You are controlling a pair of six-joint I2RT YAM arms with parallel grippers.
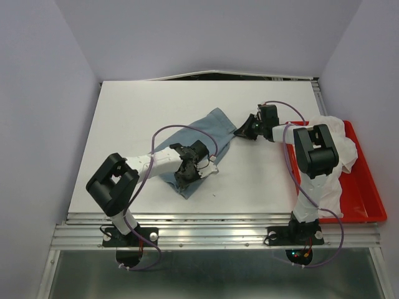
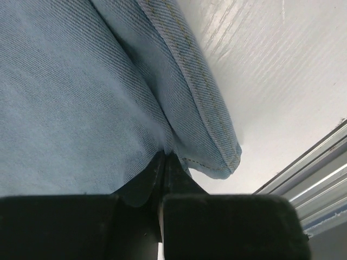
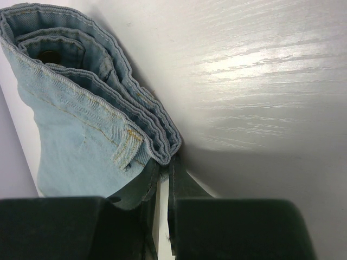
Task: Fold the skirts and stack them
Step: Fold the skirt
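On the white table (image 1: 137, 112), left jaws and right jaws each pinch an end of the skirt (image 1: 209, 124).

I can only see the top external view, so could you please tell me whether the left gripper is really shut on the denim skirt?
Observer: Yes. In the left wrist view, the left gripper is shut on the denim skirt, with a fold of cloth pinched between its fingers.
Operator: Thank you. And the right one?
Observer: The right gripper is also shut on the skirt. It grips the edge just beside a belt loop.
Operator: Is that edge a single layer?
Observer: No. The right wrist view shows several layers stacked there, and what looks like a dark button is tucked inside them.
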